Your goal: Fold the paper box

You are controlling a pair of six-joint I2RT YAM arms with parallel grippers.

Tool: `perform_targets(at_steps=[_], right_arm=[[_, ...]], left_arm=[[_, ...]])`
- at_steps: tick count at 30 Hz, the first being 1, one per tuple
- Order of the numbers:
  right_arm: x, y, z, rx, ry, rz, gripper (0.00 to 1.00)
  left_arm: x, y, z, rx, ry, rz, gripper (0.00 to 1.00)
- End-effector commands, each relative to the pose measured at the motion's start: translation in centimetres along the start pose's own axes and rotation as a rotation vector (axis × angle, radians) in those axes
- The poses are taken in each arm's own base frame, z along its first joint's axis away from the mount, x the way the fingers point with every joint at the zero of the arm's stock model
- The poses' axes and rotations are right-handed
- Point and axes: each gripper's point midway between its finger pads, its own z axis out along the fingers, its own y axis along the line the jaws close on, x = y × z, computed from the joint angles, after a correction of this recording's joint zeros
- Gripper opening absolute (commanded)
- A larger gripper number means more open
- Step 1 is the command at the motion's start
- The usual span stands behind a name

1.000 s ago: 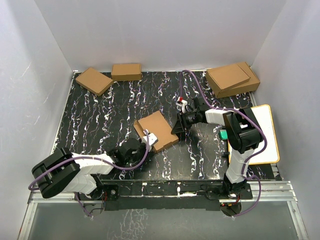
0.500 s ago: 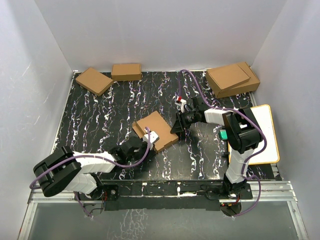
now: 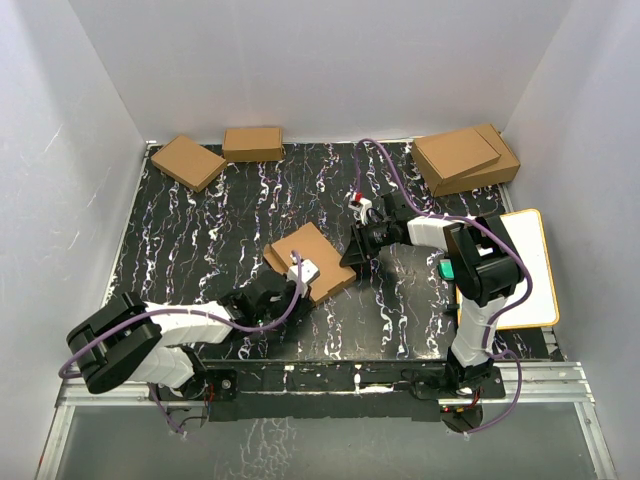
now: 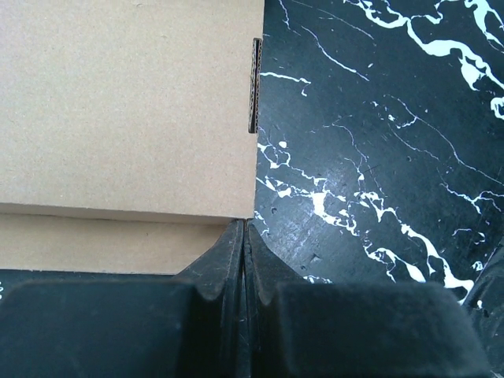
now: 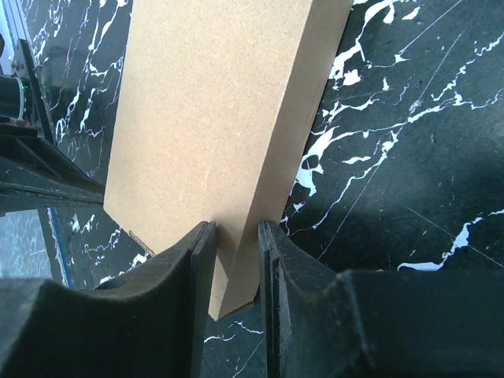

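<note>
we see the paper box [image 3: 312, 262] lying folded at the middle of the black marbled table [image 3: 200, 220], one edge pinched in our right gripper [image 5: 234, 240] and our clenched, empty left gripper [image 4: 245, 236] at its near corner, so a skewed shove could twist it free.

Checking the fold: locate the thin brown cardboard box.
Top view: the thin brown cardboard box lies centrally, its right edge pinched by the right gripper, the shut left gripper at its near edge.

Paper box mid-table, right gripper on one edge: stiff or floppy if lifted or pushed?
Probably stiff: the paper box is mostly closed, flat corrugated cardboard, so it should hold shape. Likely light; pinched by one edge in the right gripper, it may pivot. Pushed on the smooth-looking table, it would likely slide, not tip.
</note>
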Motion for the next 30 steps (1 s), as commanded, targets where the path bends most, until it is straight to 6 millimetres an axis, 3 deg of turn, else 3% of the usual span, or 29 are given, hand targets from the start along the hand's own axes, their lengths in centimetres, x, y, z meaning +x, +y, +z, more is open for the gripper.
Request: perform_targets(at_steps=[1, 15, 23, 30], right_arm=[[2.2, 1.9, 1.4, -0.082, 0.076, 0.021, 0.32], [2.0, 1.3, 1.3, -0.058, 0.081, 0.015, 0.35], [1.8, 0.9, 1.0, -0.065, 0.086, 0.011, 0.40], [1.4, 1.1, 0.7, -0.074, 0.079, -0.008, 0.43]], left_arm=[[-5.8, 0.1, 0.6, -0.021, -0.146, -0.014, 0.00], [-5.7, 0.0, 0.0, -0.019, -0.122, -0.004, 0.00], [-5.8, -0.2, -2.1, -0.025, -0.090, -0.031, 0.29], [-5.3, -0.6, -3.3, -0.019, -0.083, -0.124, 0.42]])
